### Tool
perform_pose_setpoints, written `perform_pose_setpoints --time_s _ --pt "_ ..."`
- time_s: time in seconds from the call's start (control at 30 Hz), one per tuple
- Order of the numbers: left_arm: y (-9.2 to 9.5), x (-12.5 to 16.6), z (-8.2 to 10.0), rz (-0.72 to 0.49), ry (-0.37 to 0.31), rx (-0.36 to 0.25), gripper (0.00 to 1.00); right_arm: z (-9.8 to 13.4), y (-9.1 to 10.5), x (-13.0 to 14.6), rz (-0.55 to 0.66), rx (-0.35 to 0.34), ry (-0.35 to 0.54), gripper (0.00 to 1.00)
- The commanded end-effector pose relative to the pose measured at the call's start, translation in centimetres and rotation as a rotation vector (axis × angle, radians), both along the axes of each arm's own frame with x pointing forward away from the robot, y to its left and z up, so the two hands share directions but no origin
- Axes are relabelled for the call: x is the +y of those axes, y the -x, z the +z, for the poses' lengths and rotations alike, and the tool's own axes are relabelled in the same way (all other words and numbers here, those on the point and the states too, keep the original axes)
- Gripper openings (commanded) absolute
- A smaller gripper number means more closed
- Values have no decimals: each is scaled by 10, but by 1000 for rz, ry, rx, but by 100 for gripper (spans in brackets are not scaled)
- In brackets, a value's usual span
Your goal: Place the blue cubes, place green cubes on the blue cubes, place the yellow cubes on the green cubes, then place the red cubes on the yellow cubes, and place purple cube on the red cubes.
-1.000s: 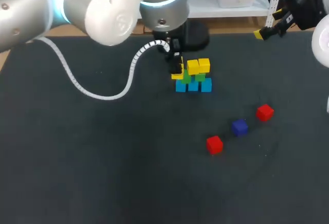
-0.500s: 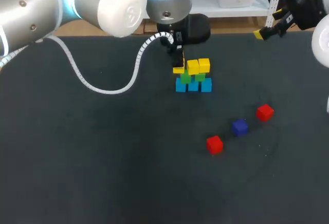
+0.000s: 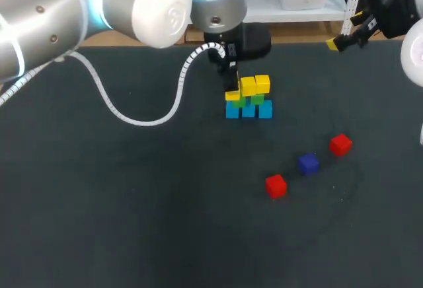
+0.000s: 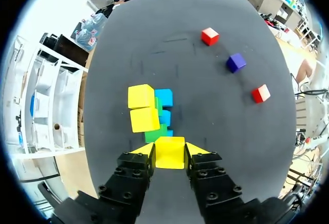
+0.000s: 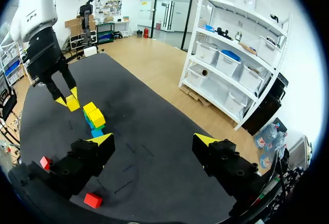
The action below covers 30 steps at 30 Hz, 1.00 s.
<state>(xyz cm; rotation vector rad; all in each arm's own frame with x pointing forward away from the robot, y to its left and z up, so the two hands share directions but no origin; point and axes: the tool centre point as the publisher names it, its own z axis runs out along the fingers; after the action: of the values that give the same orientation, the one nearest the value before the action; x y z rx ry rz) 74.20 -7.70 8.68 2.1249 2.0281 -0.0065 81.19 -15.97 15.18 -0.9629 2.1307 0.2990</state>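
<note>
Head view: the left gripper (image 3: 230,84) holds a yellow cube (image 3: 232,95) at the left end of the stack (image 3: 250,103). The stack is blue cubes under green under yellow. The red cubes (image 3: 275,185) and the purple cube (image 3: 307,163) lie apart from it.
Left wrist view: the fingers are clamped on the yellow cube, over a green cube (image 4: 157,132). I cannot tell whether it rests there.
Right wrist view: the right gripper (image 5: 154,141) has its fingers wide apart, well away from the stack.

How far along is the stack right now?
Done: blue cubes in a row, green cubes on them, two yellow cubes on the green. In hand: the left fingers are shut on a third yellow cube, held at the stack beside those two. Left: both red cubes and the purple cube lie loose on the table; the right fingers are open and empty.
</note>
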Motion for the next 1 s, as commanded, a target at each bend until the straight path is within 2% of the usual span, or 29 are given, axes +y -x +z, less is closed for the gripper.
perform_pose_setpoints --time_s 0.03,0.37,1.0 --pt "-10 -3 -1 3 -11 2 0 0 -1 -1 4 1 -3 100" --pt "-19 -4 -5 10 -35 -18 0 0 -1 -1 4 1 -3 100" --pt "-29 -4 -15 30 -35 -6 0 0 -1 -1 4 1 -3 100"
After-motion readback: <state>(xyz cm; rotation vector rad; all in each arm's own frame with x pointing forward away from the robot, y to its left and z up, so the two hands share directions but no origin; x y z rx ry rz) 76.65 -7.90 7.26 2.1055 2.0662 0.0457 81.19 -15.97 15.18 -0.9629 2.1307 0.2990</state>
